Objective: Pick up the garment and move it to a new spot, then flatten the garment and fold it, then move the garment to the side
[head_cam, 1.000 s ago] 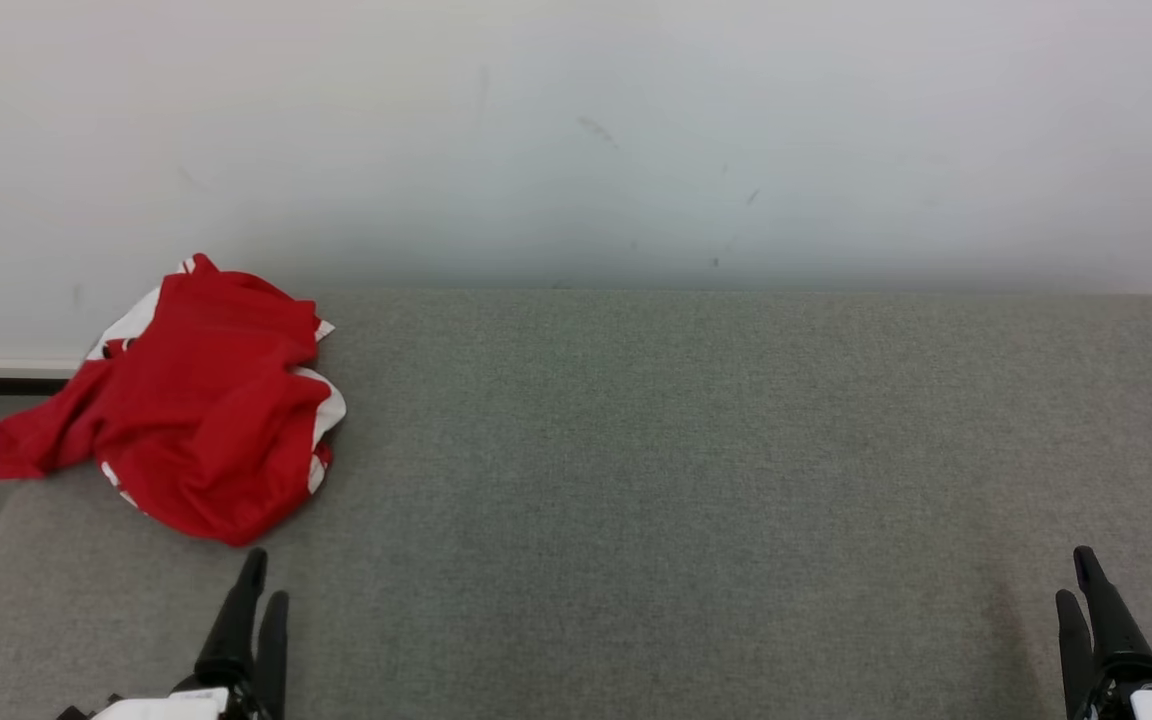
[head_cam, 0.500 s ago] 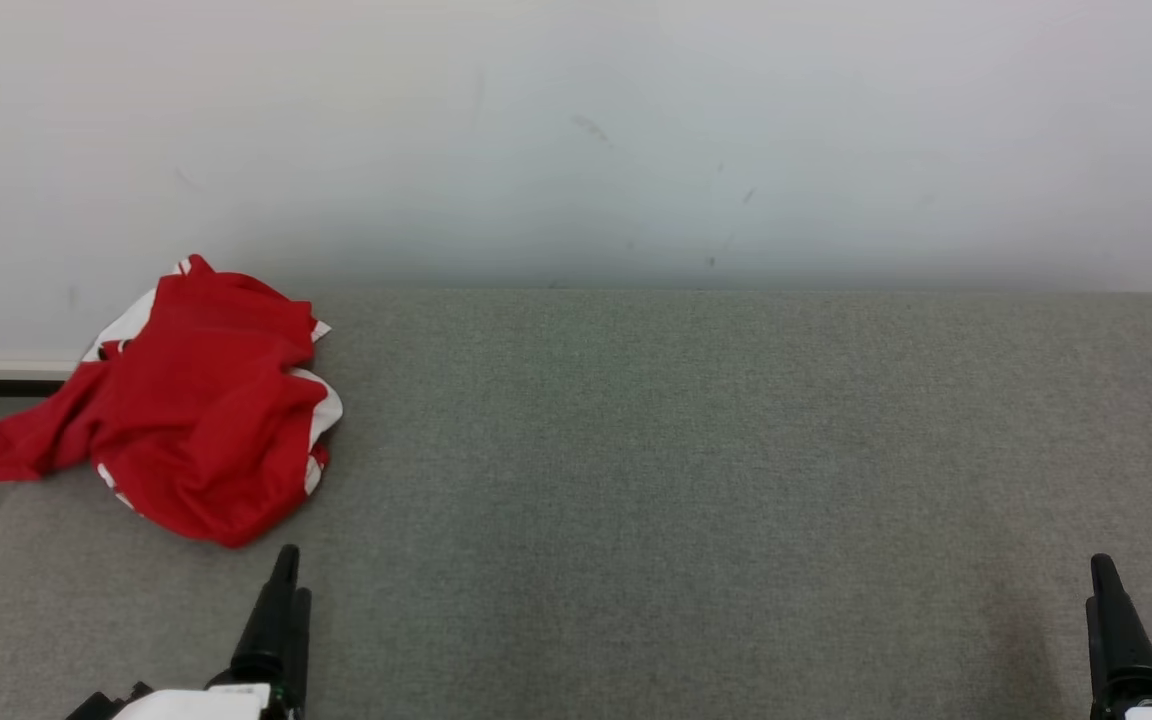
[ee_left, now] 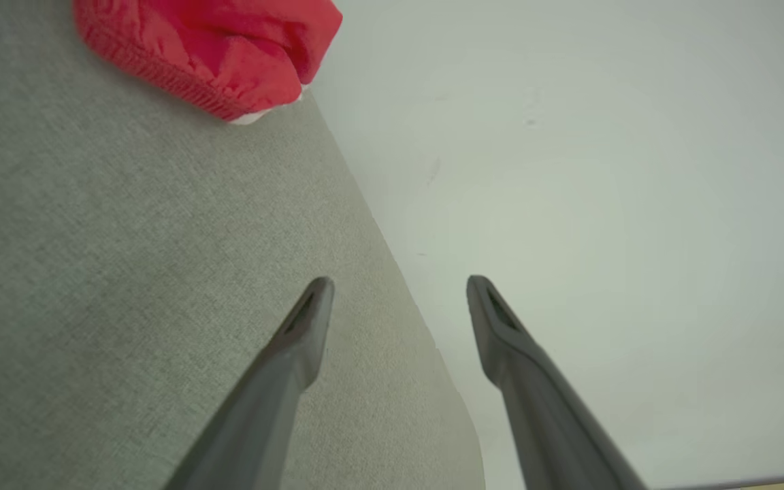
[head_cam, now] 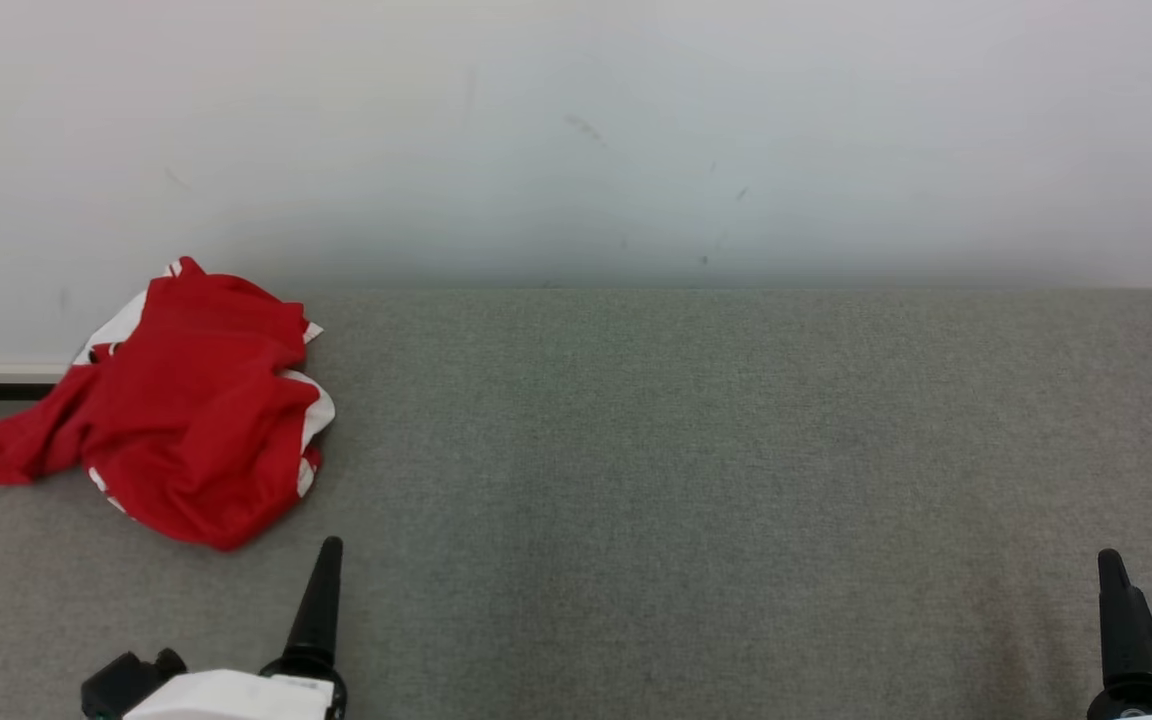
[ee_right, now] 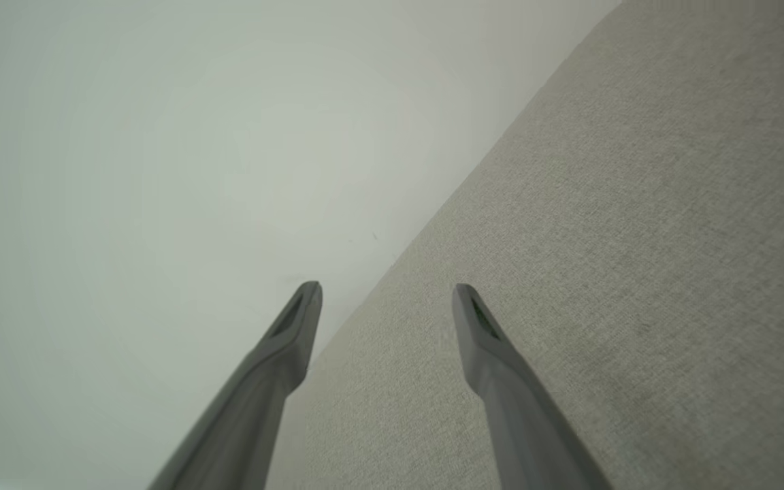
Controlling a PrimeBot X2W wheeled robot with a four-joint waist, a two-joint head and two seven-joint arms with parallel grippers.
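The crumpled red-and-white garment (head_cam: 186, 410) is lying at the grey fabric bench's (head_cam: 686, 450) far left corner while the left end effector (ee_left: 399, 289) and right end effector (ee_right: 386, 296) are standing wide, empty.

One garment (head_cam: 191, 420), two pincers (ee_left: 399, 284) (ee_right: 386, 290), one surface (head_cam: 696, 450)

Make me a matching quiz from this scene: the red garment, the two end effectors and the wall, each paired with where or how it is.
1 garment
2 left end effector
3 right end effector
4 wall

A open, lower right, far from the garment
B plain white, behind the grey surface
C crumpled, red and white, far left
D open, lower left, near the garment but apart from it

Pairs: 1-C, 2-D, 3-A, 4-B
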